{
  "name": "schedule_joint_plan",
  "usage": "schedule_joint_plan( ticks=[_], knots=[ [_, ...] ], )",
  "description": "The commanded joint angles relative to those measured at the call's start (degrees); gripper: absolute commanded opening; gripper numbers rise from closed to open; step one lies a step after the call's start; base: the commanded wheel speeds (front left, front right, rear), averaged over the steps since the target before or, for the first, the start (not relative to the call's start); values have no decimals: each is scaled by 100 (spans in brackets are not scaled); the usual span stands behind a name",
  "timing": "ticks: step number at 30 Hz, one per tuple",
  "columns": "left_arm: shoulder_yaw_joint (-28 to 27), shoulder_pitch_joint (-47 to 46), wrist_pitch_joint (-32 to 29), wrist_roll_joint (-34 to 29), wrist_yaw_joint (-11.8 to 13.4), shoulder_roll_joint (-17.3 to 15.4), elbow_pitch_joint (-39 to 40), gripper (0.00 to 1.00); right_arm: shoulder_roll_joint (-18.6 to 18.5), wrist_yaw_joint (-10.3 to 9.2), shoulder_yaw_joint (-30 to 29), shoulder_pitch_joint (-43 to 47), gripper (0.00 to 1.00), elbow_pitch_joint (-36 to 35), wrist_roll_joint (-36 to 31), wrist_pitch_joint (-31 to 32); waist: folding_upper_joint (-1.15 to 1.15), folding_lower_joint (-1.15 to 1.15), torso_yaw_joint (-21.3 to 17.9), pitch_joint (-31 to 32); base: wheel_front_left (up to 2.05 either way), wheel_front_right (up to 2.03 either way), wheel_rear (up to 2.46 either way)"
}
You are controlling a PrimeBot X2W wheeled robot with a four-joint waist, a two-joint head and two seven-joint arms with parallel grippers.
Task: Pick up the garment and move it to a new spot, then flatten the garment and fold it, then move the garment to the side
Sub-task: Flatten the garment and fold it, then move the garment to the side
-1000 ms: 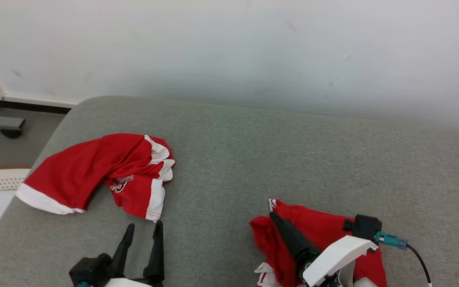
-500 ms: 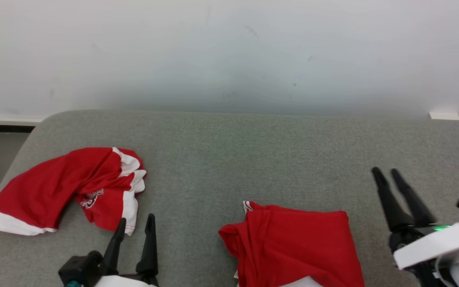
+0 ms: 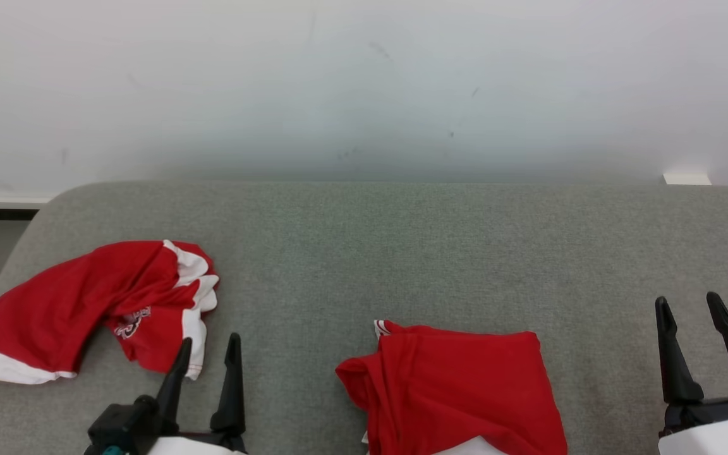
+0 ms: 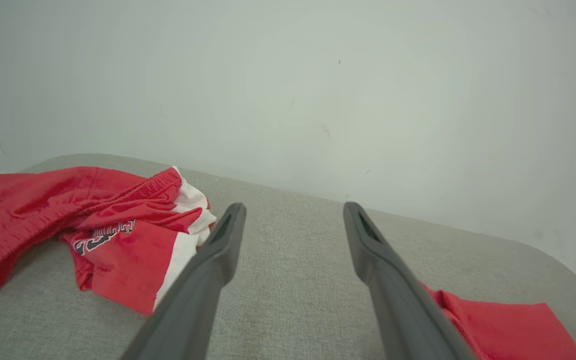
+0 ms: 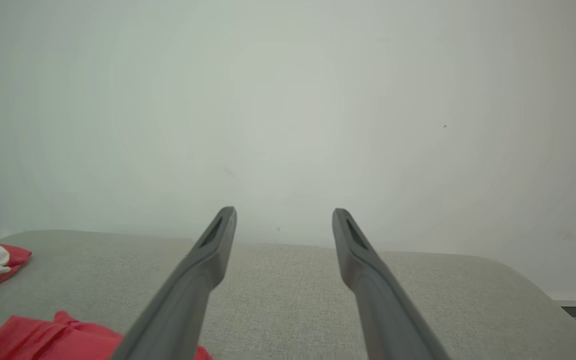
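Both wide-jawed, left tool, right tool now clear of folded garment

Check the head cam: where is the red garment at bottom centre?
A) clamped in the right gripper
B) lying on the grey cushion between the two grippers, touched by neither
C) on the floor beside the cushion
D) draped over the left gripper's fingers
B: the red garment lies on the grey cushion between the left gripper and the right gripper, both open and clear of it.
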State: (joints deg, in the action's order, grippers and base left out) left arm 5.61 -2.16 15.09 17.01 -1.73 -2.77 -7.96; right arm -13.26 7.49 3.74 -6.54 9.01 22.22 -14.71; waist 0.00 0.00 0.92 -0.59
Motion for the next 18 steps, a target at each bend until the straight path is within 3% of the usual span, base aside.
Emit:
schedule_joint_plan(
  ticks=[1,9,18],
  knots=[
    [-67,66,8,-164,-31,-24,42,100,95,-2,-151,184,100,-88,-200,-41,0,0,-23,19,0,0,0],
    [-244,164,8,-386,-65,-24,-62,100,503,-2,-297,625,100,-243,-569,-46,0,0,-118,39,0,0,0],
    [-222,124,8,-432,-84,-23,-124,100,546,-2,-195,616,100,5,-428,-48,0,0,-126,91,0,0,0]
  ],
)
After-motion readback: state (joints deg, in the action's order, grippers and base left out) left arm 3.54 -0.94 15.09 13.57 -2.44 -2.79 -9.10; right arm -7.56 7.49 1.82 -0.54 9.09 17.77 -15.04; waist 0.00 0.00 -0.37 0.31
